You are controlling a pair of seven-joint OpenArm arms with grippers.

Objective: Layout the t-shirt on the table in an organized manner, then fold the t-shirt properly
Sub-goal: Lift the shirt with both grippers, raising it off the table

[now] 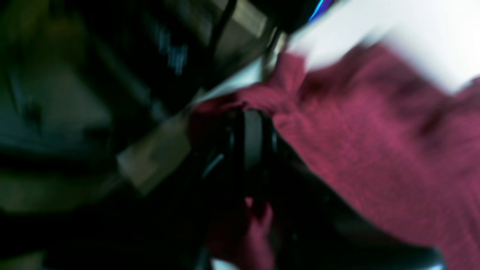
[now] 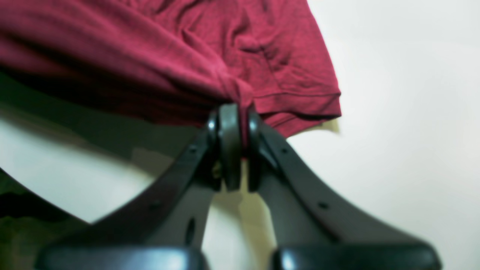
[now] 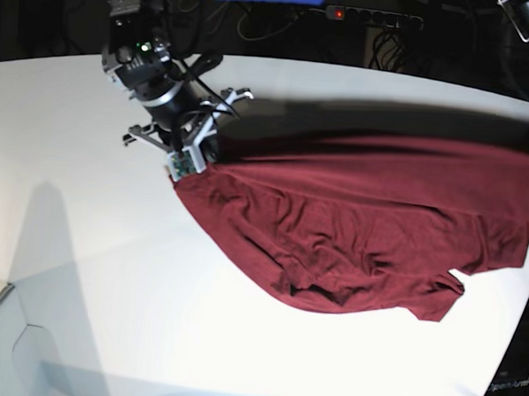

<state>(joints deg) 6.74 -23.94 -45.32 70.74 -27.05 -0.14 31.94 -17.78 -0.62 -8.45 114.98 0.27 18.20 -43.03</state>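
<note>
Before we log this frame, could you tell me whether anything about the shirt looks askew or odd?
Yes: the shirt is not flat. Both grippers hold it stretched above the table, its lower part sagging in a wrinkled heap. Its right end runs past the table's edge in the base view.

Dark backdrop of tangled cables point(image 3: 379, 40), a red-lit power strip point(image 3: 373, 17) behind.

T-shirt point(image 3: 360, 230) on table point(image 3: 86, 224), stretched btwn both arms.
</note>
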